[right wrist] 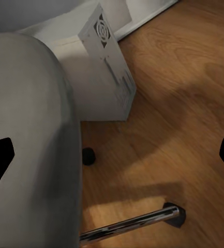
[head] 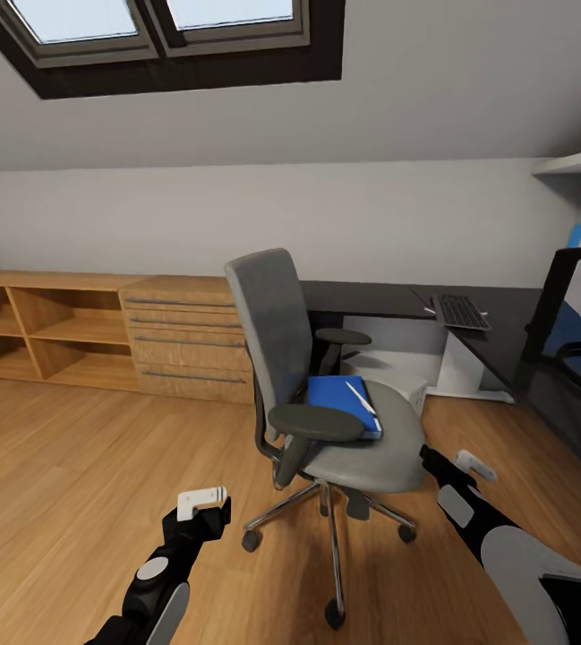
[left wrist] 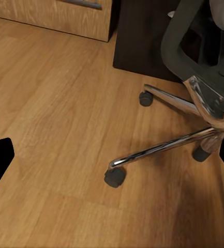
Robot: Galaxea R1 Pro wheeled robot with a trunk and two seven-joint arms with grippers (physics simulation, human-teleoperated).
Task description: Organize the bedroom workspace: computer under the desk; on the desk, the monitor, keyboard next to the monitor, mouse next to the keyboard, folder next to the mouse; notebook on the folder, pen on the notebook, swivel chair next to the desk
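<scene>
From the head, you are facing the chair (head: pixel 326 385); the folder (head: pixel 344 403) is lying on its seat with the pen (head: pixel 360 398) on top, which could roll off if bumped. At the wrists, both the left gripper (left wrist: pixel 112 165) and right gripper (right wrist: pixel 112 155) are hanging spread apart and empty beside the chair, the computer (right wrist: pixel 109 77) standing just behind it.

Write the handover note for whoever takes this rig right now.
Left gripper: open, empty, low over the floor beside the swivel chair.
Right gripper: open, empty, by the seat's front edge.
Folder lies on the chair seat with the pen on top; I cannot make out the notebook.
Keyboard is on the desk; monitor stands at the desk's near end.
Computer sits on the floor beyond the chair.
Left: move folder, notebook and pen to the desk, find the mouse, park the chair.
</scene>
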